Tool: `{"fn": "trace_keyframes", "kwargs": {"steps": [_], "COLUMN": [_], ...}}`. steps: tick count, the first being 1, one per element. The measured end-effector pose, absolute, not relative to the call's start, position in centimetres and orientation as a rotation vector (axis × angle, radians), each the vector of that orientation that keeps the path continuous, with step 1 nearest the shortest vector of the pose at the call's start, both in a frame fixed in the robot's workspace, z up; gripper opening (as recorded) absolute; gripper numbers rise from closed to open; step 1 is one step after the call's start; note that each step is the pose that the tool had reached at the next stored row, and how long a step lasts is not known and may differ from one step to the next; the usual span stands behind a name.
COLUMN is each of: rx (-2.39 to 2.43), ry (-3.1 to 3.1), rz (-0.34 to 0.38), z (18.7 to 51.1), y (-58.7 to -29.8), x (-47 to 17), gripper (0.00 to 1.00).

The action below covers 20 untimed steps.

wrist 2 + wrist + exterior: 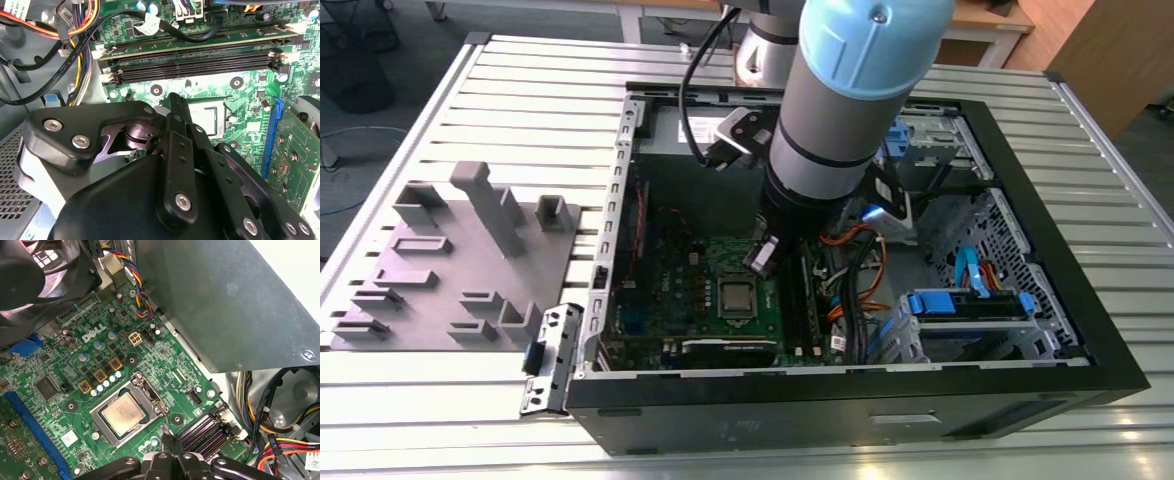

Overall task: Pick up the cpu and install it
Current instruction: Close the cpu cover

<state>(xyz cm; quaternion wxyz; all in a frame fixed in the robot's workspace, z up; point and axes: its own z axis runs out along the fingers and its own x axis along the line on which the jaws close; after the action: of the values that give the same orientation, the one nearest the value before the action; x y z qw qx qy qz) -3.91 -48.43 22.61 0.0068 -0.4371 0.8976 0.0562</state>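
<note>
On the exterior view's left, a grey plastic tray lies on the slatted bench. Right of it sits the open computer case; inside, the cpu rests in the socket on the green motherboard. The hand hovers just above it, clenched on nothing. Orange cables and blue drive bays crowd the right.

Case: on the slatted table.
Motherboard: inside the case.
Cpu: seated in the motherboard's socket.
Tray: on the table, at the case's exterior-view left.
</note>
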Motion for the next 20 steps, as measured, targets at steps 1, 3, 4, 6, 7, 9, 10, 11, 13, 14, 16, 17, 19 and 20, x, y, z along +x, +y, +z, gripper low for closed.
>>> {"fn": "trace_keyframes", "kwargs": {"steps": [1,3,4,6,7,9,10,11,13,14,16,17,19,20], "rx": [-1.367,-1.368,-1.368,-1.369,-1.369,-1.370,-1.370,-1.371,-1.372,-1.372,-1.372,-1.373,-1.373,-1.373], "ry": [2.808,2.808,2.809,2.811,2.812,2.815,2.816,2.818,2.820,2.821,2.822,2.823,2.824,2.825], "rz": [0.176,0.174,0.172,0.167,0.164,0.156,0.152,0.148,0.141,0.139,0.134,0.132,0.128,0.127], "z": [22.6,22.6,22.6,22.6,22.6,22.6,22.6,22.6,22.6,22.6,22.6,22.6,22.6,22.6], "y": [-48.4,-48.3,-48.2,-47.9,-47.8,-47.4,-47.2,-47.0,-46.6,-46.5,-46.2,-46.1,-45.7,-45.6], "x": [-3.9,-3.9,-3.9,-3.9,-3.9,-3.9,-3.9,-3.9,-3.9,-3.9,-3.9,-3.9,-3.9,-3.9], "gripper": [0.11,0.11,0.11,0.11,0.11,0.11,0.11,0.11,0.11,0.11,0.11,0.11,0.11,0.11]}}
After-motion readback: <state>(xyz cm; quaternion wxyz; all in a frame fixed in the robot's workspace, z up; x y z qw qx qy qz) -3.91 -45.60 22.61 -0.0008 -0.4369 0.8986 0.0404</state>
